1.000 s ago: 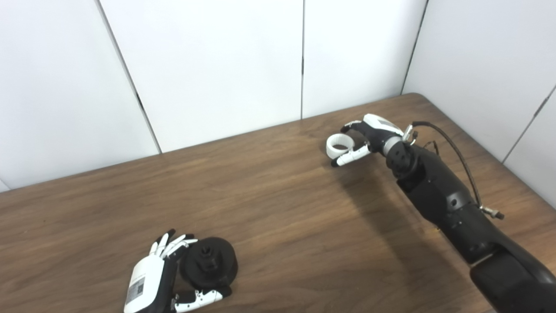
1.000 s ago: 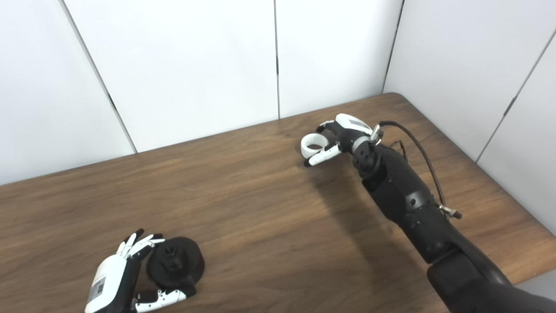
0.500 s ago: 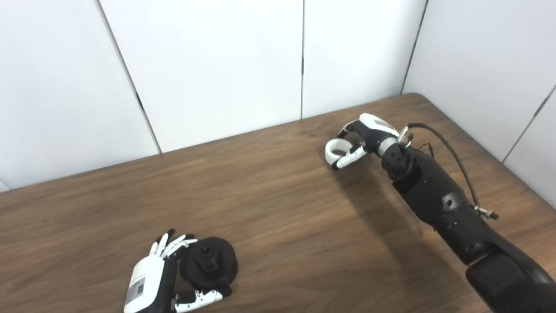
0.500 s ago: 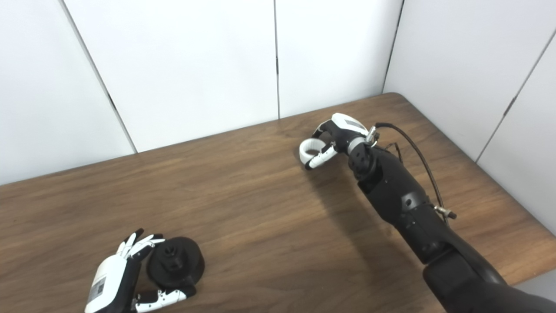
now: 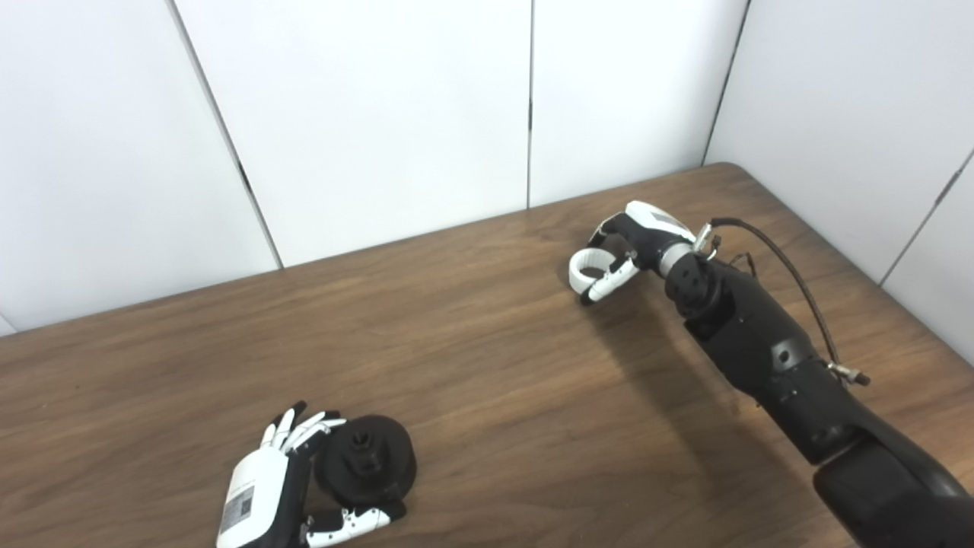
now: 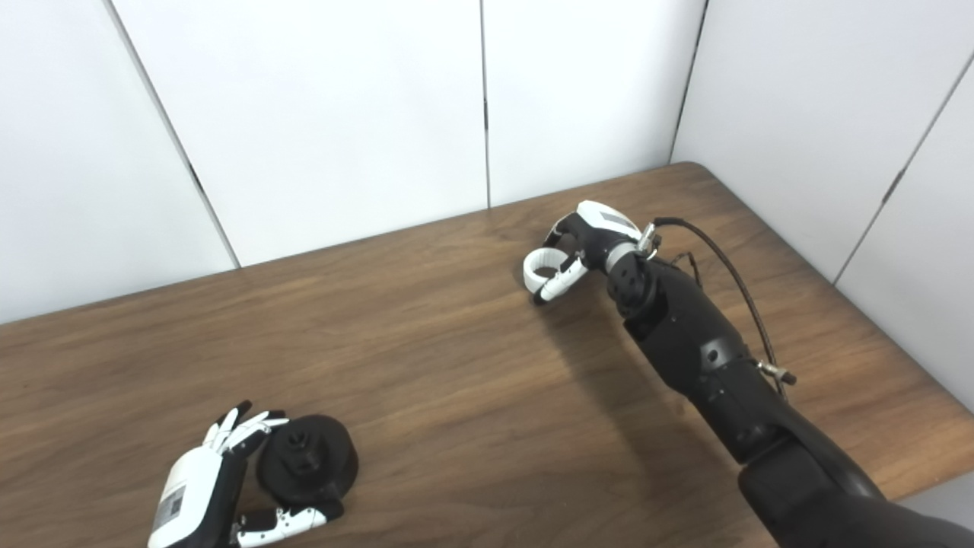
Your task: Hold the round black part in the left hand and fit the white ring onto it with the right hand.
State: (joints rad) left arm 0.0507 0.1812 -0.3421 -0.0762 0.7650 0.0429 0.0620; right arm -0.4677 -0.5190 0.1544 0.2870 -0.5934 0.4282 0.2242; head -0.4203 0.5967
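The round black part [image 5: 367, 459] rests on the wooden table [image 5: 494, 365] near the front left, a small hub sticking up from its middle. My left hand [image 5: 262, 487] cups it from the left, fingers against its far rim and thumb against its near rim. Far across the table at the back right, my right hand [image 5: 638, 236] is shut on the white ring [image 5: 587, 263], thumb in front and fingers behind. The ring sits tilted in that pinch, low over the tabletop; whether it touches the wood I cannot tell.
White wall panels [image 5: 380, 114] close off the table's back and right sides. The right table edge [image 5: 913, 335] runs close beside my right forearm, which carries a looping black cable [image 5: 795, 266]. Bare wood lies between the two hands.
My right hand's fingers and thumb have closed on the white ring, which was lying flat between them, and tipped it, shifting slightly left and nearer. The left hand and black part have not moved.
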